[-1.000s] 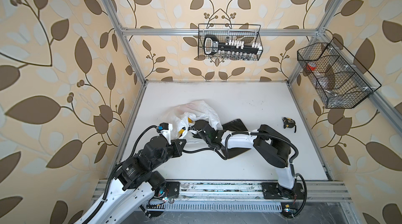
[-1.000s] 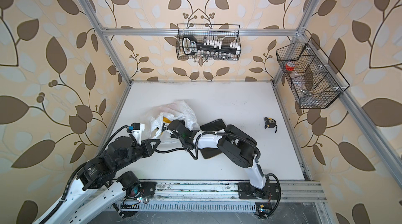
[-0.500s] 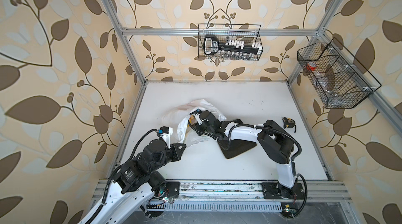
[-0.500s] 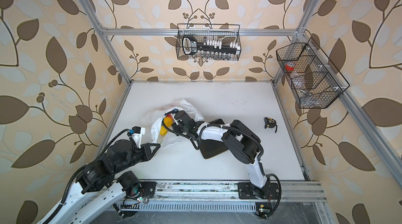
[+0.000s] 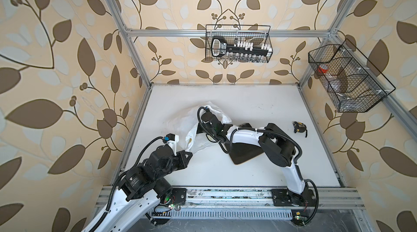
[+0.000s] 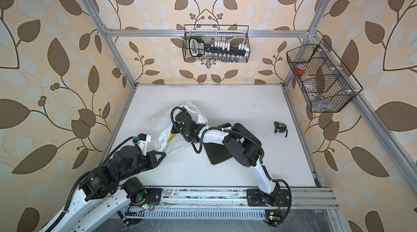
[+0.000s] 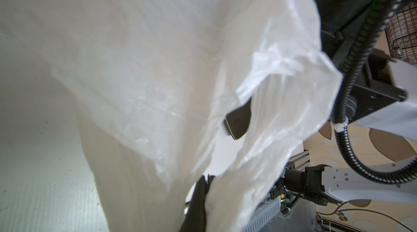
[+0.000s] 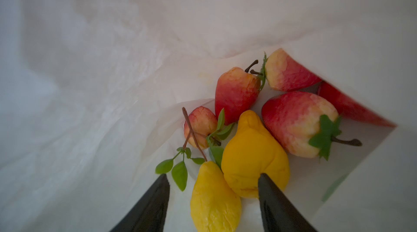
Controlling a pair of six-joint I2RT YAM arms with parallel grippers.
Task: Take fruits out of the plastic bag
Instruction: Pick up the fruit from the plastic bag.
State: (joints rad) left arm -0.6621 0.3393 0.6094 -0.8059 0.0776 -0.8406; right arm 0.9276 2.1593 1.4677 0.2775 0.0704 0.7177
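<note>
**Right gripper** (image 8: 212,176): black fingers (image 8: 155,199) spread apart and closed on nothing, reaching inside the thin, crinkly, translucent white plastic bag (image 8: 112,61). Between the fingers lies one glossy yellow lemon-like toy fruit (image 8: 214,199). A second yellow fruit (image 8: 252,158) sits at one fingertip; whether they touch cannot be told. Just ahead of the fingertips, five red-and-yellow toy fruits (image 8: 237,93) with stems and green leaves cluster in the bag's fold, one partly hidden by plastic.

**Left gripper** (image 5: 187,153): jaws pressed together, pinching the bag's edge. In both top views the bag spreads from this gripper to the right arm's wrist and drapes around it. Beneath that arm's forearm a black rounded-rectangle tray (image 5: 246,152) lies on the white table (image 5: 259,100). Well apart, beyond the tray, sits a small black-and-yellow tape measure (image 5: 299,127).
</note>
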